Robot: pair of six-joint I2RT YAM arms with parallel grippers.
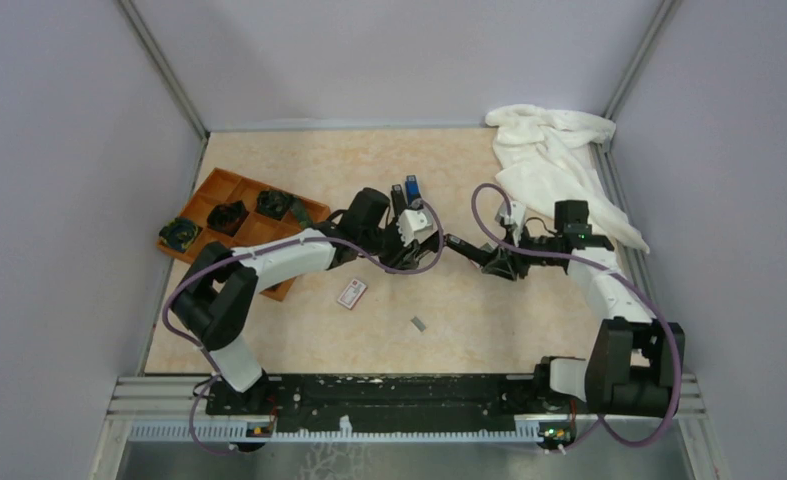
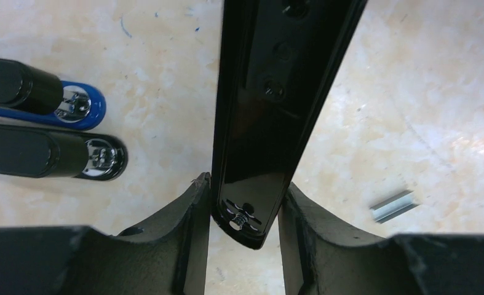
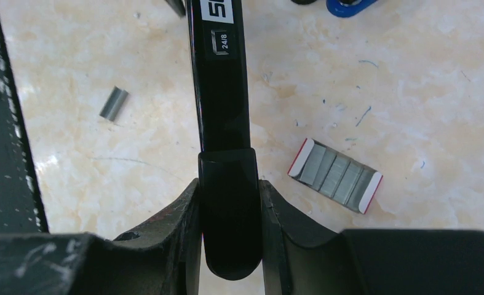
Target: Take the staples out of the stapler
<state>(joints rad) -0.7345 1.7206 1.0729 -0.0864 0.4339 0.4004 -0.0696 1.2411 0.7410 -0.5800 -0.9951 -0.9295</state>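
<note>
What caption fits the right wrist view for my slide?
Right jaws grip the black stapler over the table, loose staples and an open staple box lying either side.

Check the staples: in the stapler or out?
Out: a short strip of staples lies loose on the table, apart from the stapler clamped by the left gripper and right gripper. Whether more remain inside, cannot tell.

stapler (image 3: pixel 224 110) | marked "24/8" | white lettering above it cut off, unreadable

Marbled table (image 1: pixel 499 325): staples (image 1: pixel 419 323), box (image 1: pixel 352 293), tray (image 1: pixel 227 185), cloth (image 1: pixel 549 150).
</note>
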